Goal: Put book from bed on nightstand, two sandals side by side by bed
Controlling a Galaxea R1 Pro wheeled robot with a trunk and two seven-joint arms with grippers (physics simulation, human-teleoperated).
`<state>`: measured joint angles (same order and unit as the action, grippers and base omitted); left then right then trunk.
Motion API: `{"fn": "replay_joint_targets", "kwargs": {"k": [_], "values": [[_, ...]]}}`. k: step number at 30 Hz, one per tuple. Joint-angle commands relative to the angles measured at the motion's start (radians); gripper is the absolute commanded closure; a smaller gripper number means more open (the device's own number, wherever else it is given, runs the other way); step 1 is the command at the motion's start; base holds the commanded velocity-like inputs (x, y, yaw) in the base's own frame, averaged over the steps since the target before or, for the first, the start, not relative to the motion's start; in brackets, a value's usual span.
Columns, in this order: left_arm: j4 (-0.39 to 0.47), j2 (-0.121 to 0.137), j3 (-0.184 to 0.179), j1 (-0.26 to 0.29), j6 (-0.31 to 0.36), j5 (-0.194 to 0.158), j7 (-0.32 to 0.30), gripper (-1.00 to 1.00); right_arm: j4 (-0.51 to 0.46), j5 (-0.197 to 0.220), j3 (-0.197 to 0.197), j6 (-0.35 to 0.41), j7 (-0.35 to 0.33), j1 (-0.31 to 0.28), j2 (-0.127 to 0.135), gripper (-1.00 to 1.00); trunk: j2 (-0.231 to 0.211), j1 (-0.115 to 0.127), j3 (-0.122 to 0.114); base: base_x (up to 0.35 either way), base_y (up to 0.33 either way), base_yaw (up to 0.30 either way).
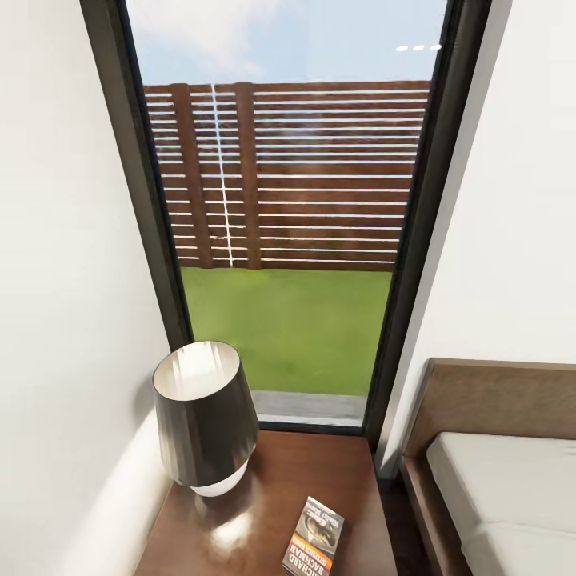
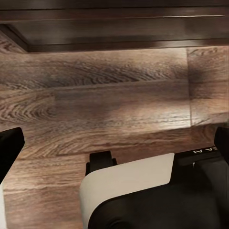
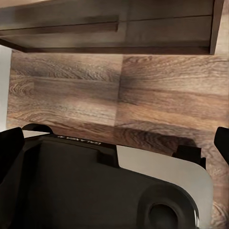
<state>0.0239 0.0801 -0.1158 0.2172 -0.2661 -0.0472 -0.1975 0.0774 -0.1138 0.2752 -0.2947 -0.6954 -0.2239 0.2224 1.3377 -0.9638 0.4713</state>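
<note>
While both claws hang open, empty, book [image 1: 314, 538] lies on nightstand [image 1: 336, 472]: light, thin, pinch an edge.

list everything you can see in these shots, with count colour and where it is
book: 1, dark grey cover with orange and white lettering, lying flat on the nightstand top near its front edge
nightstand: 1, glossy reddish-brown wood, below the window, left of the bed
lamp: 1, dark shade on a white base, on the nightstand's left part
bed: 1, pale mattress in a dark brown frame with headboard, at the right
window: 1, tall, dark frame, showing a slatted brown fence, green grass and sky
walls: white, either side of the window
floor: brown wood planks, under both wrist cameras
left claw: 1, black fingertips apart, over the floor
right claw: 1, black fingertips apart, over the floor
</note>
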Motion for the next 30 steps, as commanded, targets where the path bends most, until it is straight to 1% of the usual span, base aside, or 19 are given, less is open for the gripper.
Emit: {"fn": "replay_joint_targets", "kwargs": {"k": [1,10,14,16,19,21,24,30], "values": [[-0.001,0.000,-0.007,0.001,-0.004,-0.005,-0.002,-1.00,0.004,-0.010,0.009,-0.007,0.000,-0.002,0.001,-1.00,0.001,0.000,0.001,0.000,0.000,0.000],[0.001,0.000,-0.004,0.001,-0.005,-0.012,-0.001,-1.00,0.003,-0.012,0.009,-0.007,-0.001,-0.002,0.001,-1.00,0.001,0.000,0.001,0.000,0.000,0.000],[0.001,0.000,-0.004,0.001,-0.005,-0.009,0.000,-1.00,0.004,-0.014,0.009,-0.007,-0.001,-0.002,0.000,-1.00,0.001,0.000,0.001,0.000,0.000,0.000],[0.000,0.000,-0.004,0.001,-0.004,-0.009,0.000,-1.00,0.003,-0.014,0.009,-0.007,-0.001,-0.002,-0.006,-1.00,0.001,0.000,0.001,0.000,0.000,0.000],[-0.001,0.000,-0.004,0.001,-0.004,-0.010,0.000,-1.00,0.003,-0.014,0.009,-0.007,-0.001,-0.002,-0.035,-1.00,0.001,0.000,0.001,0.000,0.000,0.000],[-0.001,0.000,-0.004,0.001,-0.003,-0.010,0.000,-1.00,0.003,-0.014,0.009,-0.007,-0.001,-0.002,-0.042,-1.00,0.001,0.000,0.001,0.000,0.000,0.000],[-0.001,0.000,-0.004,0.001,-0.003,-0.011,0.000,-1.00,0.002,-0.015,0.009,-0.007,-0.001,-0.002,-0.048,-1.00,0.001,0.000,0.001,0.000,0.000,0.000],[-0.001,0.000,-0.004,0.001,-0.002,-0.010,0.000,-1.00,0.002,-0.015,0.009,-0.007,-0.001,-0.002,-0.050,-1.00,0.001,0.000,0.001,0.000,0.000,0.000]]}}
